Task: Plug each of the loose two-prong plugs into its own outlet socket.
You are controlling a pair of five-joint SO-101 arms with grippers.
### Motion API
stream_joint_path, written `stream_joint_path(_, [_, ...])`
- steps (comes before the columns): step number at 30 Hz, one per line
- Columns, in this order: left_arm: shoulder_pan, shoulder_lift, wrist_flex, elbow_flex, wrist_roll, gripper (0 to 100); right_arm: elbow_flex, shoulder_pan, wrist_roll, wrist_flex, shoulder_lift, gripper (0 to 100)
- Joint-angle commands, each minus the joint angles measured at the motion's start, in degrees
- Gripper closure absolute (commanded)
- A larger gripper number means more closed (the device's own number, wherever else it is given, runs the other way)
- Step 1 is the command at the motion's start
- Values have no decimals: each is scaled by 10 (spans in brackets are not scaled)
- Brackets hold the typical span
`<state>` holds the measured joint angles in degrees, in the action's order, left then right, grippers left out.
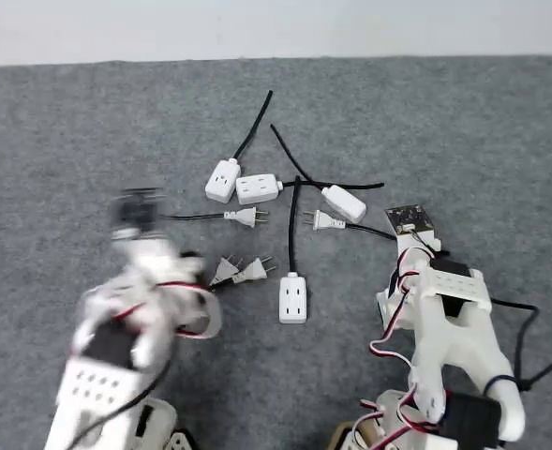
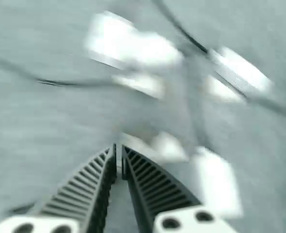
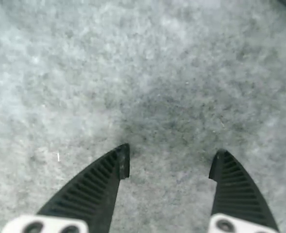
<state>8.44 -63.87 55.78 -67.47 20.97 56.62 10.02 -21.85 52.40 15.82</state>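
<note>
Plugs [image 1: 254, 271] come first: four lie loose on the grey tabletop [image 1: 482, 122], and not one sits in a socket. So I think all four are left to do.

The left plug [image 1: 246, 217] lies flat, with its long way going from side to side. Its prongs point right and its cord runs off to the left. The right plug [image 1: 320, 220] lies the same way but turned round, with its prongs pointing left. The two face each other with a small gap between them.

Nearer the arms, the third plug [image 1: 225, 272] and the fourth plug [image 1: 256, 272] lie side by side, touching or almost touching. Both are slanted, with prongs pointing away from the arms and a bit to the right.

The sockets lie around them. The far socket [image 1: 222, 180] and the middle socket [image 1: 258, 188] sit just beyond the left plug. The near socket [image 1: 292, 298] is just beside the fourth plug, holes up, with its long way pointing away from the arms. A white block [image 1: 344, 202] near the right plug may be the last socket, but I cannot see its holes.

The left end effector [image 2: 118, 148] has its fingers almost together with nothing between them. In the high view it is near the left plug's cord. The right end effector [image 3: 172, 158] has its fingers wide apart over bare tabletop and holds nothing.
</note>
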Motion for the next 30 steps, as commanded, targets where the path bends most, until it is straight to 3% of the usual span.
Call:
stream_joint_path(1, [-235, -149, 3, -58, -77, 984, -18, -33, -9, -3, 7, 732])
stream_joint_path(4, [-281, -185, -28, -110, -93, 984, -58, -80, -53, 5, 10, 733])
stream_joint_path(9, [-358, -153, -77, -121, -94, 953, -178, -217, -211, 125, 36, 733])
stream_joint_path(13, [-388, -40, -167, -119, -93, 891, -262, -357, -353, 233, 41, 733])
stream_joint_path(17, [-404, 111, -251, -74, -91, 908, -335, -458, -419, 284, 2, 733])
stream_joint_path(24, [-453, 341, -279, 58, -47, 913, -472, -511, -492, 310, -171, 827])
stream_joint_path(30, [-469, 452, -260, 134, -45, 913, -627, -514, -490, 314, -342, 786])
